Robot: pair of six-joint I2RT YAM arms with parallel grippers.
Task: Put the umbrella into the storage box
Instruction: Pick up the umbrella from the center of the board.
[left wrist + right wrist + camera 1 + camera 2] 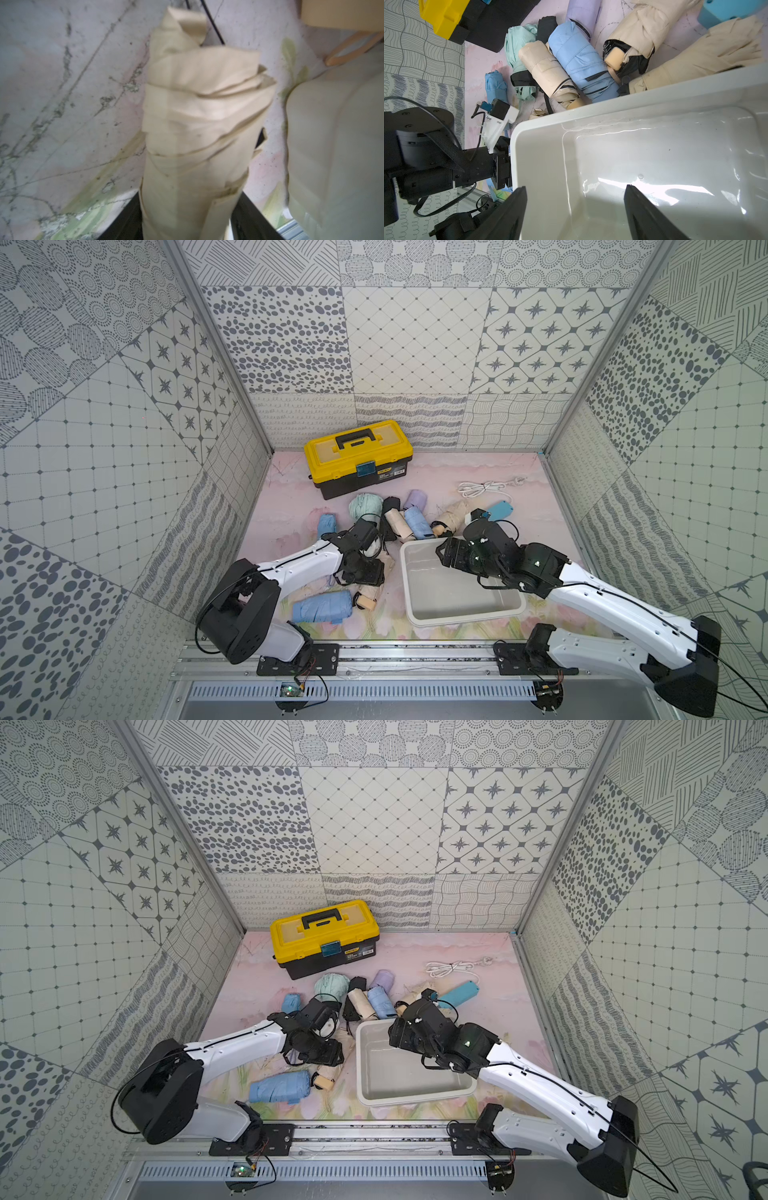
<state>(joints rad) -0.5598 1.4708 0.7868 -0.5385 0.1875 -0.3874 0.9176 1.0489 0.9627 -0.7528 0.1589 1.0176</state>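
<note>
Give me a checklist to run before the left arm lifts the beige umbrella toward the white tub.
1. The beige umbrella sits between the jaws of the left gripper: ok, they stand against both its sides.
2. Grip firm enough to lift: cannot tell.
3. The storage box is lidless, nothing seen inside: ok.
4. Space over the box free: not ok; the right gripper hangs open and empty above it, likely in the way.
5. The pale fabric beside the umbrella clear of the lift: cannot tell.
</note>
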